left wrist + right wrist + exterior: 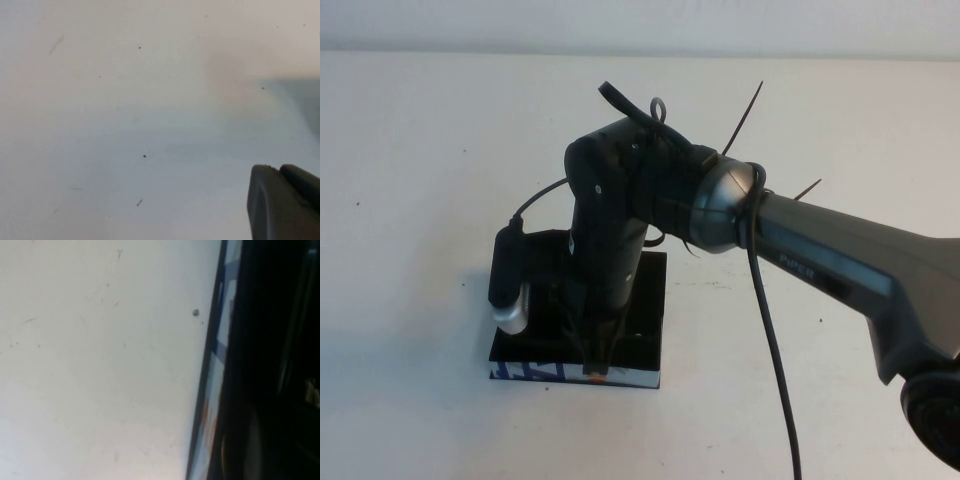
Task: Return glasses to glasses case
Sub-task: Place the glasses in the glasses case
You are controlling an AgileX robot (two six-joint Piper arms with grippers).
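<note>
High view shows the right arm (840,270) reaching across the white table (420,150), its right gripper (595,368) pointing down into the open glasses case (645,340), directly beneath the fingertips at the printed front edge. I cannot tell how its fingers are set. The glasses are hidden. The left gripper (285,202) hangs over bare table, 2 dark fingertips showing, state unclear.
</note>
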